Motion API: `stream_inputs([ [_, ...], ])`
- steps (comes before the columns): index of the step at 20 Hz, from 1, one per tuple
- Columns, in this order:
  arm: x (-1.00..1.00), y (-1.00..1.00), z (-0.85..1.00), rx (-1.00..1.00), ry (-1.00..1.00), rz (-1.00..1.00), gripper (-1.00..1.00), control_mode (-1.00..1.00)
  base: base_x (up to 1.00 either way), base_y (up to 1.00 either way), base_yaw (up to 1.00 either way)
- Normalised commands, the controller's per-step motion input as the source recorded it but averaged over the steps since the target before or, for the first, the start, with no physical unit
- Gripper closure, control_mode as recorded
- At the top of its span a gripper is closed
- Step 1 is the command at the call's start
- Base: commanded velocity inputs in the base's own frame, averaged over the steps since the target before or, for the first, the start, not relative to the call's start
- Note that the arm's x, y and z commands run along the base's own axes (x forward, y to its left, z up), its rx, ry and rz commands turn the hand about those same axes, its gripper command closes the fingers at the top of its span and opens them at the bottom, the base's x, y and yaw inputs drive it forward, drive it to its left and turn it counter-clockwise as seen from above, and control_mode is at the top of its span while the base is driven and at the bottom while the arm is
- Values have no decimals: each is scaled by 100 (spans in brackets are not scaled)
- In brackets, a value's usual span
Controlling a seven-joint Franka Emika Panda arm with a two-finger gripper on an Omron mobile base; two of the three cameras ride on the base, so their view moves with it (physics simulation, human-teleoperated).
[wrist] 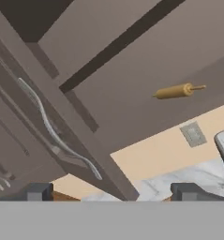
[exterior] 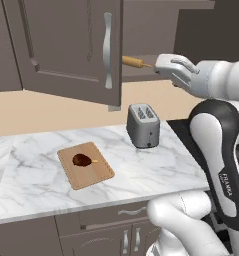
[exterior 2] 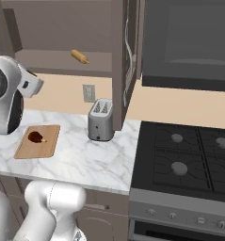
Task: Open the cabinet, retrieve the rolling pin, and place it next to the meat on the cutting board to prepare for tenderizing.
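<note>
- The rolling pin (wrist: 178, 91) lies on the bottom shelf inside the open cabinet (exterior: 66, 45), untouched.
- The gripper (wrist: 111, 191) is level with the shelf, still well away from the pin, fingers spread wide and holding nothing.
- Below on the marble counter (exterior: 141, 165), the meat (exterior: 82, 160) sits on the cutting board (exterior: 91, 175).
- A toaster (exterior: 143, 125) stands near the board.
</note>
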Motion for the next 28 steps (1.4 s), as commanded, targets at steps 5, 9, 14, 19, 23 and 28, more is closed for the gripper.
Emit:
stream_inputs([
  [5, 38, -25, 0, 12, 9, 14, -100, -100, 0, 0, 0],
  [9, 20, 0, -10, 3, 8, 12, -100, -100, 0, 0, 0],
  [14, 37, 9, -3, 1, 6, 11, -100, -100, 0, 0, 0],
  [19, 40, 11, 0, 1, 3, 9, -100, -100, 0, 0, 0],
  [23, 46, 19, -1, 1, 1, 6, -100, -100, 0, 0, 0],
  [28, 43, 21, -3, 1, 0, 6, -100, -100, 0, 0, 0],
])
